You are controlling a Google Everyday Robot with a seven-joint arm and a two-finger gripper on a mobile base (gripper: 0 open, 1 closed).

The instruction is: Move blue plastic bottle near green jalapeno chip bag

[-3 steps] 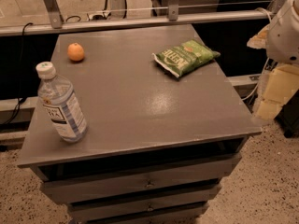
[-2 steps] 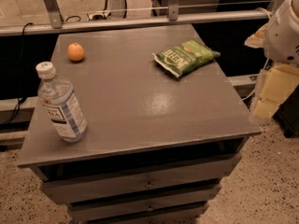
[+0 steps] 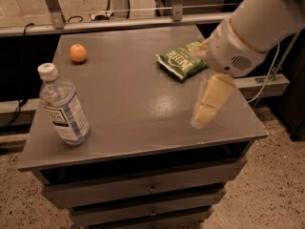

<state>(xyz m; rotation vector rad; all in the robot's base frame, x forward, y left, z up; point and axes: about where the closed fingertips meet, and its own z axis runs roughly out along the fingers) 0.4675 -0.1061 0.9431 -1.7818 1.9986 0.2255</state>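
Observation:
The blue plastic bottle (image 3: 64, 106) stands upright near the front left corner of the grey table (image 3: 138, 99). It is clear with a white cap and a white label. The green jalapeno chip bag (image 3: 180, 61) lies flat at the back right of the table, and the arm partly covers its right end. My gripper (image 3: 202, 114) hangs from the white arm (image 3: 248, 32) over the right front part of the table. It is in front of the bag and far to the right of the bottle, and it holds nothing.
A small orange fruit (image 3: 78, 53) sits at the back left of the table. The table has drawers (image 3: 143, 190) below its top. A metal rail (image 3: 119, 23) runs behind it. Speckled floor (image 3: 281, 175) lies to the right.
The arm and gripper have swung in from the right edge to over the table's right side, in front of the chip bag. The bottle, bag and fruit have not moved.

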